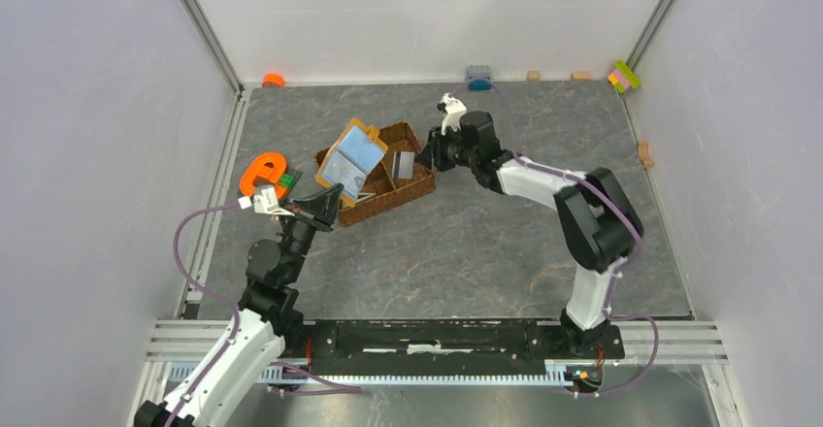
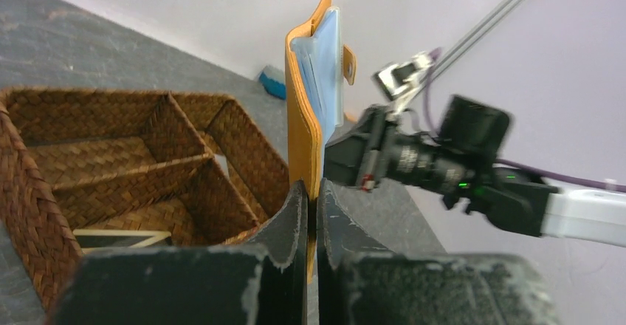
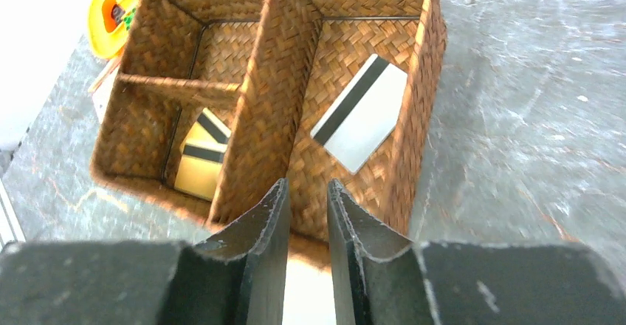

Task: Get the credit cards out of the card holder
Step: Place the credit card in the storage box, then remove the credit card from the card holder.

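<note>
Woven tray (image 3: 422, 81), grey card (image 3: 359, 113) in one compartment, beige cards (image 3: 198, 166) in another

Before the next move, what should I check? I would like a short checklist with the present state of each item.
1. The left gripper is shut on the wallet: ok.
2. The wallet stands upright and open: ok.
3. The right gripper has its fingers apart and holds nothing: ok.
4. The grey card lies inside the tray: ok.
5. Cards remaining in the wallet: cannot tell.
</note>
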